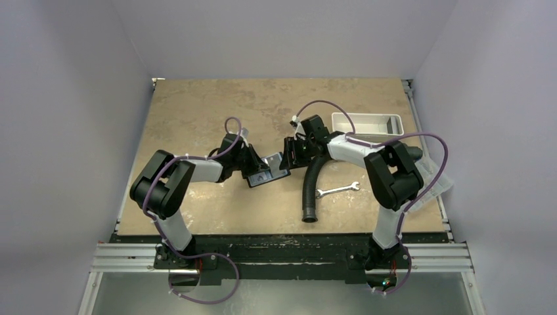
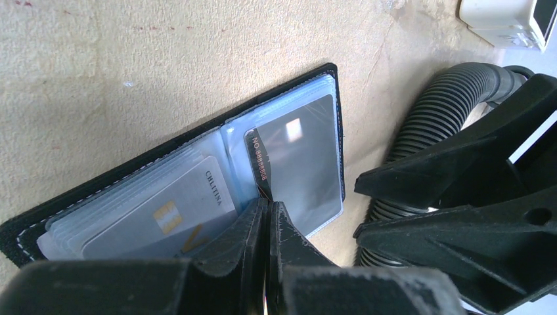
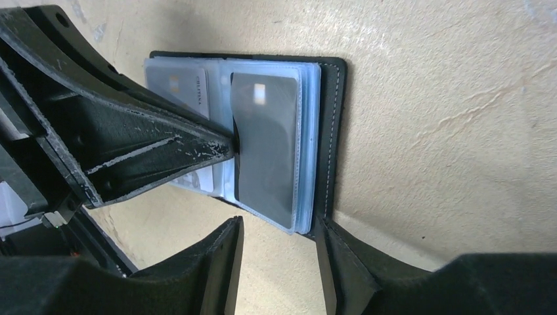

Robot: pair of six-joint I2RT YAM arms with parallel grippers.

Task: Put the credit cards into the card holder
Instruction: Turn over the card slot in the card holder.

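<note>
Looks nearly done: dark card (image 3: 266, 147) and pale card (image 2: 171, 210) sit sleeved in the open holder (image 3: 330, 131), left gripper (image 2: 266, 211) clenched at its fold, right gripper (image 3: 279, 224) released and empty, no loose cards visible.

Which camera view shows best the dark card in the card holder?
The right wrist view: the dark card lies nearly whole there. The left wrist view hides one corner behind the left claw. From the top it is tiny.
</note>
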